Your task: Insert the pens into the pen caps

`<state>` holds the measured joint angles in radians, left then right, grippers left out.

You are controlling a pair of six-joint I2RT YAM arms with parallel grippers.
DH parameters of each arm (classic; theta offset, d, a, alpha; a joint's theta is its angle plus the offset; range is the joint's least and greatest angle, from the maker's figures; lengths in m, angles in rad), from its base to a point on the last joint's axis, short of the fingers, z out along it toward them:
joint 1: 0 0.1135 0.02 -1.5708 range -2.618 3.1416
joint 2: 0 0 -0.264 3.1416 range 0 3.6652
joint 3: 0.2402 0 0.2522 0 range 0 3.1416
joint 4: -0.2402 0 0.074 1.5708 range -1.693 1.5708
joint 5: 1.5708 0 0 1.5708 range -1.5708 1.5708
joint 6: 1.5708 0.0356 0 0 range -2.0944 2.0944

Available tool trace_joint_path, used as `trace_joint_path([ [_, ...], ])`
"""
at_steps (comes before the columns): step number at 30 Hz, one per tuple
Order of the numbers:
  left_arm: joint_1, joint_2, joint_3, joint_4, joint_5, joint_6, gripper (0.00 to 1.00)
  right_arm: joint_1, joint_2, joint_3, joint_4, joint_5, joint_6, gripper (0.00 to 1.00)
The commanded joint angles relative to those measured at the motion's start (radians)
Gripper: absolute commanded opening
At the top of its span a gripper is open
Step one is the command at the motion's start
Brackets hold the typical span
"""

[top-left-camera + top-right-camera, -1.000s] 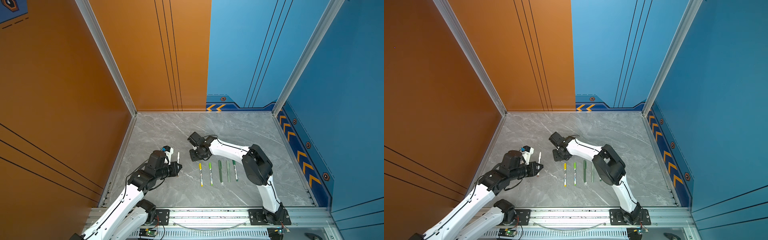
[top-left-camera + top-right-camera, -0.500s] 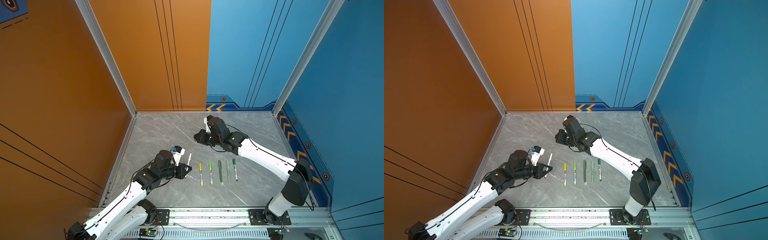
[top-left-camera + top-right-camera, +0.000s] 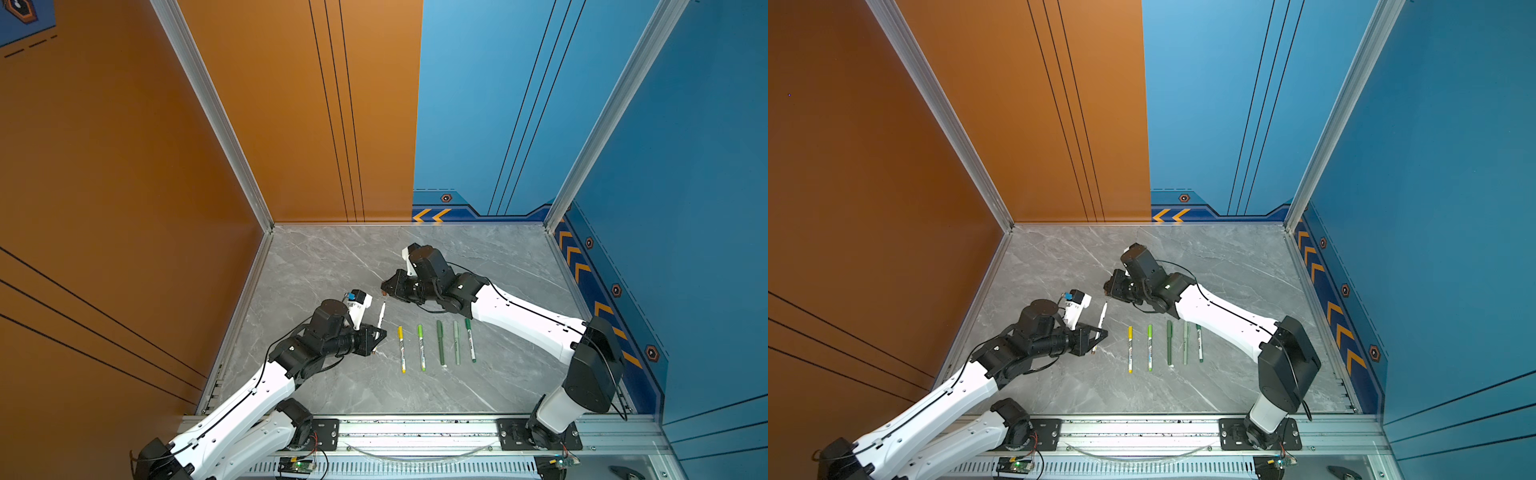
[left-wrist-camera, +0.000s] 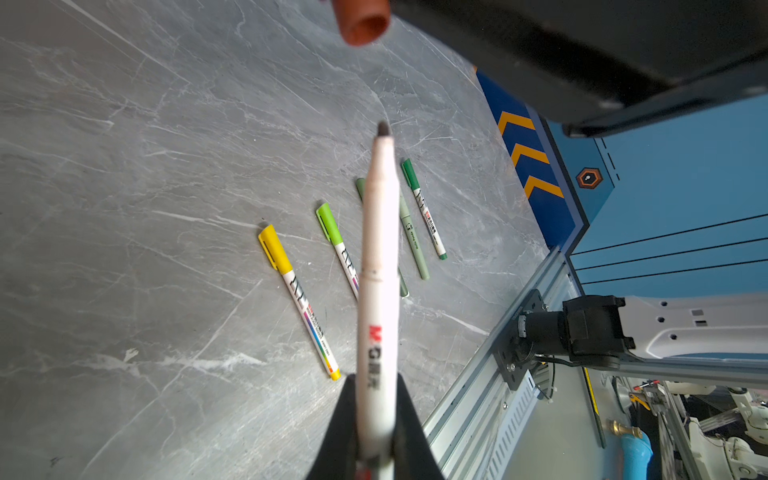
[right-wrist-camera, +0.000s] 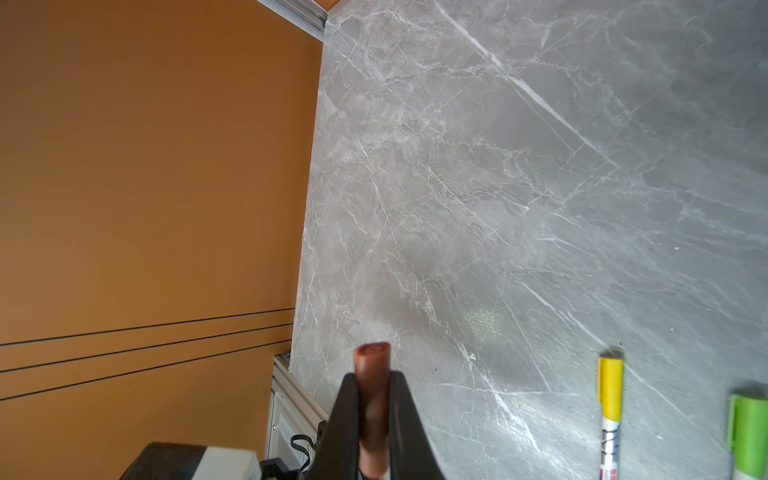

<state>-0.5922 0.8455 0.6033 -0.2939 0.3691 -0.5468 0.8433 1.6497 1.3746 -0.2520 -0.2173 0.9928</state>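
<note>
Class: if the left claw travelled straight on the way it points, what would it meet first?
Probably the brown pen cap held in the right claw, though depth is unclear.

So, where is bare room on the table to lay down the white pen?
Two bare patches of the table: the far part, between the orange side wall, back wall and right arm; and the near strip, between the pen row and the front rail. Crowded: the middle, where the left gripper, right gripper and yellow pen come close.
</note>
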Motion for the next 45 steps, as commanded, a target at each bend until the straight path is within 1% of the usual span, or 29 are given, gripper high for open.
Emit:
trace_joint_path([
  [1, -0.009, -0.004, 0.004, 0.029, -0.029, -0.009, 0.0, 0.011, -0.025, -0.024, 0.014, -0.012, 0.017, 0.0],
  [10, -0.009, -0.004, -0.002, 0.037, -0.035, -0.015, 0.0, 0.013, -0.034, -0.037, 0.018, -0.013, 0.021, 0.0],
  [23, -0.009, 0.0, -0.009, 0.039, -0.04, -0.015, 0.0, 0.013, -0.034, -0.007, 0.024, -0.031, 0.023, 0.0],
  [45, -0.007, -0.003, -0.014, 0.052, -0.057, -0.032, 0.0, 0.049, -0.054, -0.017, 0.02, -0.034, 0.018, 0.0],
])
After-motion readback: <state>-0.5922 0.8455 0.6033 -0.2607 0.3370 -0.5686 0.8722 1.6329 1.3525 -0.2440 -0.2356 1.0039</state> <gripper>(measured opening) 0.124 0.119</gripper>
